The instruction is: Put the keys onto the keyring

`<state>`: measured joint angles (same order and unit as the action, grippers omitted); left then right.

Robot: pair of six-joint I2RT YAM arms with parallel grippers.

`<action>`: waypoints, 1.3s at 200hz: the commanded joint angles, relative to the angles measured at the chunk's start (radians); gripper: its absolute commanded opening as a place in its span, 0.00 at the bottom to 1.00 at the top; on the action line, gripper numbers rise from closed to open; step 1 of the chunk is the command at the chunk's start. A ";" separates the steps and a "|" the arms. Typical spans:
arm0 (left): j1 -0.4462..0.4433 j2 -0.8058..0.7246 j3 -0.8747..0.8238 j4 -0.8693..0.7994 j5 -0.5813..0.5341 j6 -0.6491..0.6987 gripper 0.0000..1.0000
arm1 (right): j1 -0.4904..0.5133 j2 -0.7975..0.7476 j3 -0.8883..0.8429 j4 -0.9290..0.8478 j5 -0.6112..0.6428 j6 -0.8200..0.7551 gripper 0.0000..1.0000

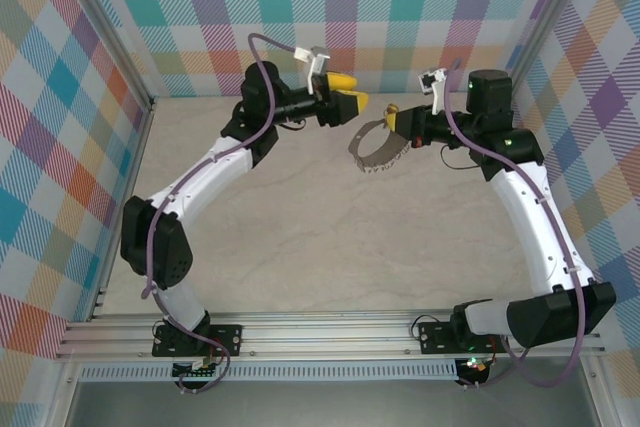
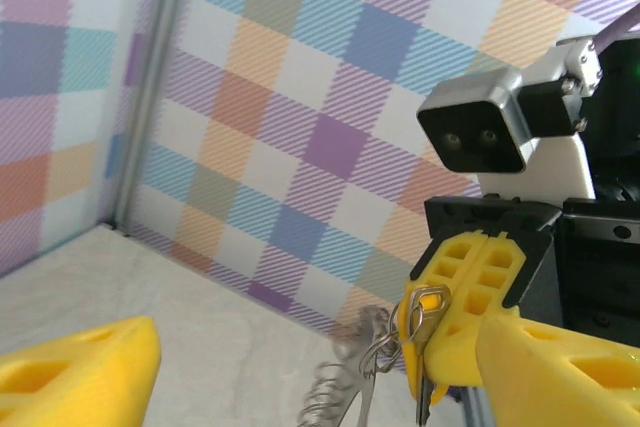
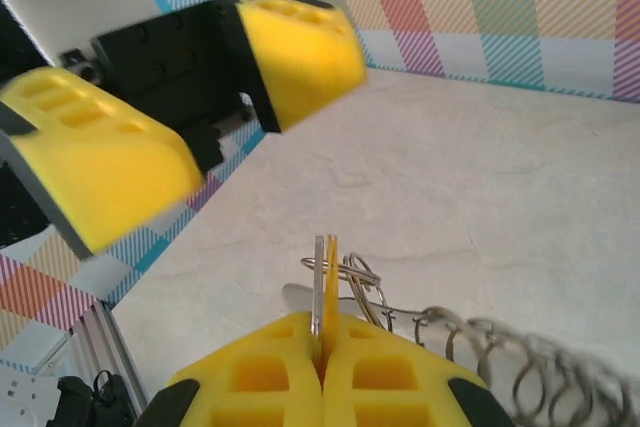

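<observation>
Your right gripper [image 3: 320,342] pinches the key [image 2: 430,302]; your left gripper [image 1: 355,91] stands wide open just beside it.
From the right wrist the key shows only edge-on, and in the left wrist view the bottom edge cuts off its blade tip; you can see that it is threaded on the keyring [image 1: 372,152]. Both arms reach over the far middle of the table [image 1: 300,237], elbows bent outward, fingertips facing each other. The key's long axis is about vertical, yellow head up, and the keyring hangs as a loop under it.
</observation>
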<state>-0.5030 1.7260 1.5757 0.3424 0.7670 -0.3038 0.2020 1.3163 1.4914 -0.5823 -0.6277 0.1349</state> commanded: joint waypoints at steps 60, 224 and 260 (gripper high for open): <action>0.078 -0.164 -0.213 0.035 -0.286 -0.027 1.00 | -0.012 0.051 -0.055 0.017 0.008 0.029 0.00; 0.147 -0.053 -0.285 0.177 -0.302 -0.146 1.00 | -0.033 0.359 -0.149 0.166 0.020 0.044 0.00; 0.147 -0.052 -0.284 0.176 -0.297 -0.150 1.00 | -0.002 0.394 -0.250 0.250 0.010 0.121 0.00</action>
<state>-0.3695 1.6783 1.2922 0.4576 0.4522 -0.4431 0.1745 1.6985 1.2987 -0.4252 -0.5770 0.1940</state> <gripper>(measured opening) 0.997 0.067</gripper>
